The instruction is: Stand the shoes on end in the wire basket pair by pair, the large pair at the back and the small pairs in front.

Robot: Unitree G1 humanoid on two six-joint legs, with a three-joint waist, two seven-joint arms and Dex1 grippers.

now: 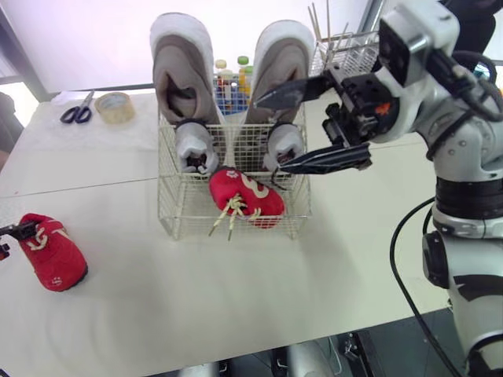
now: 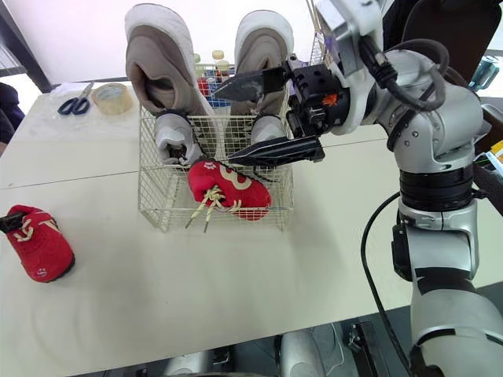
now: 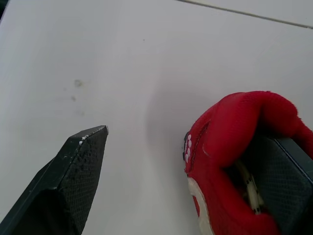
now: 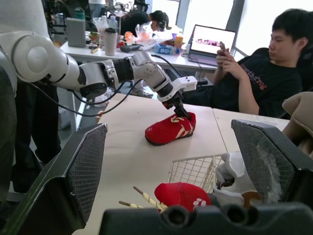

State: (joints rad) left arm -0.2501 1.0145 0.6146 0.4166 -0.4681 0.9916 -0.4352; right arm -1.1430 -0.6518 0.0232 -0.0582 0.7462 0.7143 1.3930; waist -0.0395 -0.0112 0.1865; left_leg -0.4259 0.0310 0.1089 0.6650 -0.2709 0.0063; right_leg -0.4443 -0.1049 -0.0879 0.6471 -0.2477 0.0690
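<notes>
The wire basket (image 1: pixel 177 206) stands mid-table. Two large grey-and-white shoes (image 1: pixel 182 86) (image 1: pixel 279 75) stand on end at its back. One small red shoe (image 1: pixel 245 196) lies at its front, laces poking through the wire. The other red shoe (image 1: pixel 53 261) lies on the table at the far left. My left gripper (image 1: pixel 11 232) is open at that shoe's heel: one finger (image 3: pixel 281 169) sits inside the shoe's opening (image 3: pixel 230 147), the other (image 3: pixel 80 169) stands well clear of it. My right gripper (image 1: pixel 271 133) hovers open over the basket's right side with nothing between its fingers.
Scissors (image 1: pixel 76 112) and a tape roll (image 1: pixel 115 106) lie at the back left. Bottles (image 1: pixel 232 78) stand behind the basket, and a second wire holder with sticks (image 1: pixel 346 51) stands back right. A seated person (image 4: pixel 264 73) is beyond the table's left end.
</notes>
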